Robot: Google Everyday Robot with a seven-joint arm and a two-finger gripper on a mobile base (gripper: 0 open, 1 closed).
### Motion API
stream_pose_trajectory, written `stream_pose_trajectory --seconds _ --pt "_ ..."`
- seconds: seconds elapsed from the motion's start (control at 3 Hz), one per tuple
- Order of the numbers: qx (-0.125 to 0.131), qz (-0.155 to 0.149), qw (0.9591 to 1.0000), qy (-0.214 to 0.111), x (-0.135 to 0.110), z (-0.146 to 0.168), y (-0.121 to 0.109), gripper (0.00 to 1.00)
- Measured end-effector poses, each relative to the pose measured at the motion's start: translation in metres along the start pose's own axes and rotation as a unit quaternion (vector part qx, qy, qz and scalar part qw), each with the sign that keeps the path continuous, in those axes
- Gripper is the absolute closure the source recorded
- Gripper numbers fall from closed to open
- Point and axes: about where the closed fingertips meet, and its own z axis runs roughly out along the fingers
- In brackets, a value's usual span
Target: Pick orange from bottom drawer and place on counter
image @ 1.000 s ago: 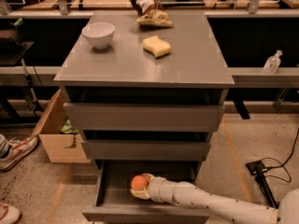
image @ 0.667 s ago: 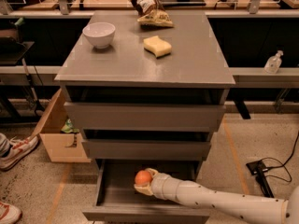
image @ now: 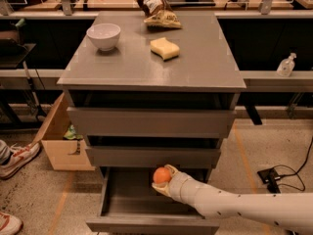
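Note:
The orange [image: 161,175] is a small round fruit held in my gripper [image: 164,179], lifted above the floor of the open bottom drawer [image: 122,204], just below the front of the middle drawer. My white arm reaches in from the lower right. The gripper is shut on the orange, with pale fingers [image: 172,171] wrapped around its right and underside. The counter [image: 195,58] is the grey cabinet top above.
On the counter stand a white bowl [image: 103,35], a pale yellow sponge [image: 164,48] and a crumpled snack bag [image: 156,9]. A cardboard box [image: 58,141] stands left of the cabinet. Shoes [image: 17,156] show at far left. Cables [image: 281,173] lie at right.
My gripper has risen with the orange, from low in the bottom drawer to just under the middle drawer's front, and shifted slightly right.

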Motion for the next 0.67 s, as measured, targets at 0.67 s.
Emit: stream_pose_trajectory --seconds 0.67 --pt "0.004 -0.010 0.9999 -0.005 -0.0119 -0.0044 -0.0057 1.00"
